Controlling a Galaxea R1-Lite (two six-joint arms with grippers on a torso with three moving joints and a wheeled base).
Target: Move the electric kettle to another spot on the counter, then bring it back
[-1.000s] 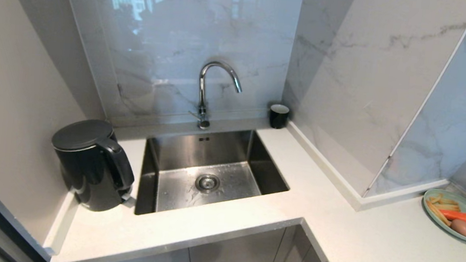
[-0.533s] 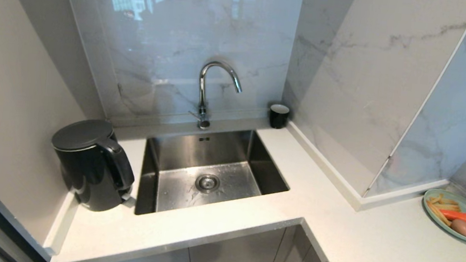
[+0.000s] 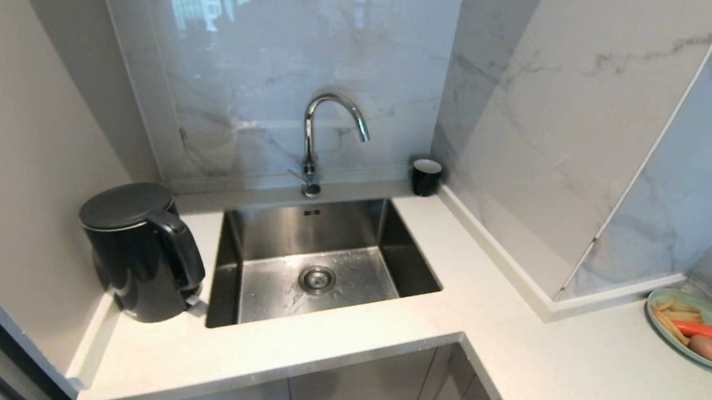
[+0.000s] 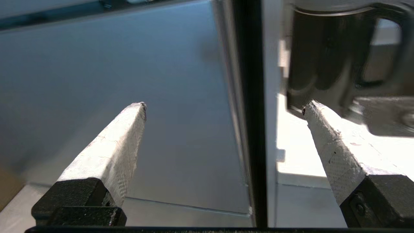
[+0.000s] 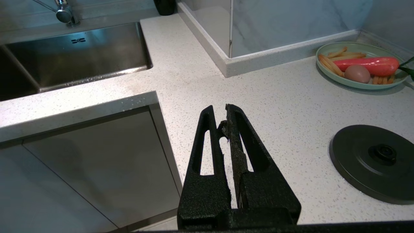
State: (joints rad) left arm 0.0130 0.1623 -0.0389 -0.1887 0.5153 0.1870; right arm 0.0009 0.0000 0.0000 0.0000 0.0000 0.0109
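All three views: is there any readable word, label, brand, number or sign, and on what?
None can be read.
The electric kettle, the cup and the round black base show no lettering.
A small dark mark on the sink's back wall is too small to read.

The white speckled counter (image 3: 381,346) ran around a corner. On it stood the black electric kettle (image 3: 135,250) left of the steel sink (image 3: 317,268), a black cup (image 3: 426,177) in the back corner, a green plate (image 3: 664,324) of food and a round black kettle base (image 5: 375,161) on the right stretch.
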